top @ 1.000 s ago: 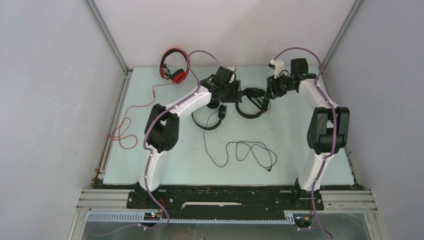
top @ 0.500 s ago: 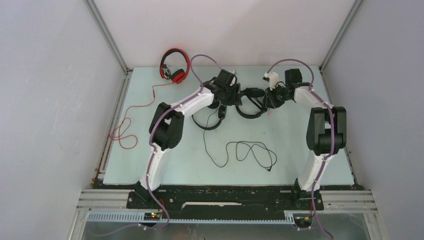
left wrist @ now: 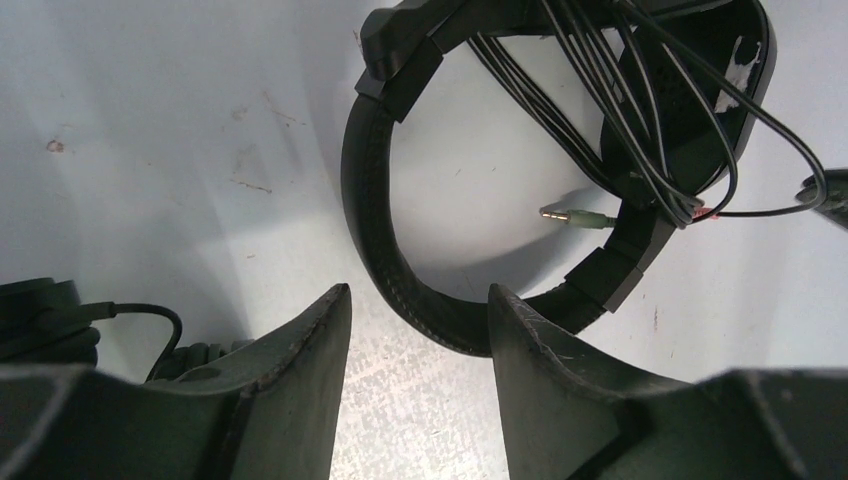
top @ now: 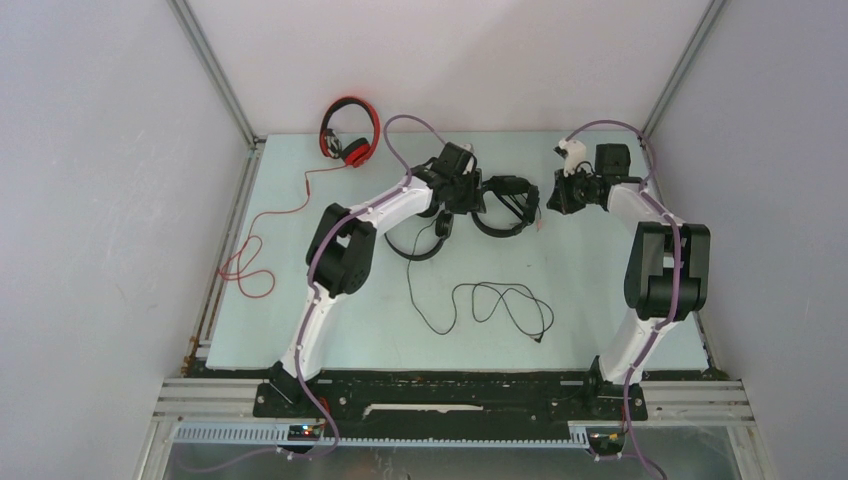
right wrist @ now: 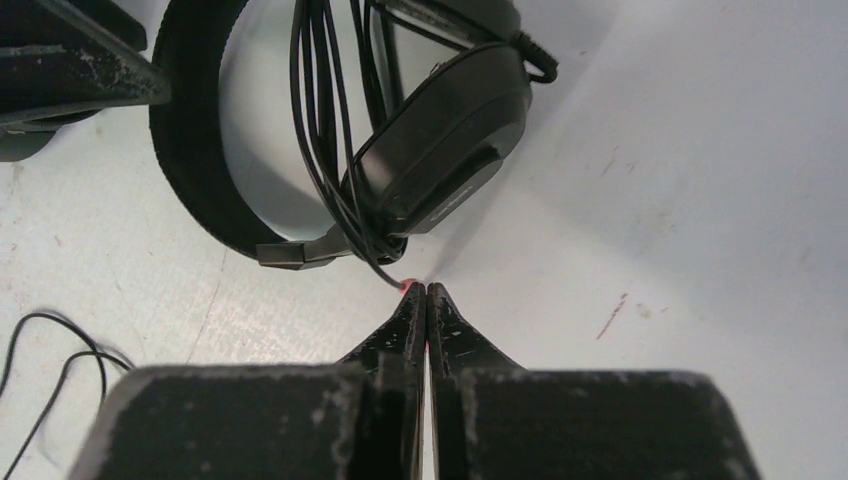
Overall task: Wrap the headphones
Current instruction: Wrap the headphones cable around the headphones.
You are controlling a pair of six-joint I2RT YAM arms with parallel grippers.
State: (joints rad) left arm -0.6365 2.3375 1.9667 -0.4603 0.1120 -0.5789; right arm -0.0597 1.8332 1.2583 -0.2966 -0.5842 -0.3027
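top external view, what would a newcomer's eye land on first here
The red headset in the far left corner stands out most, its red cable trailing along the table's left edge. At far centre, a black headset with cable wound across its band lies between the open left gripper and the shut right gripper. A second black headset lies nearer, its cable loose.
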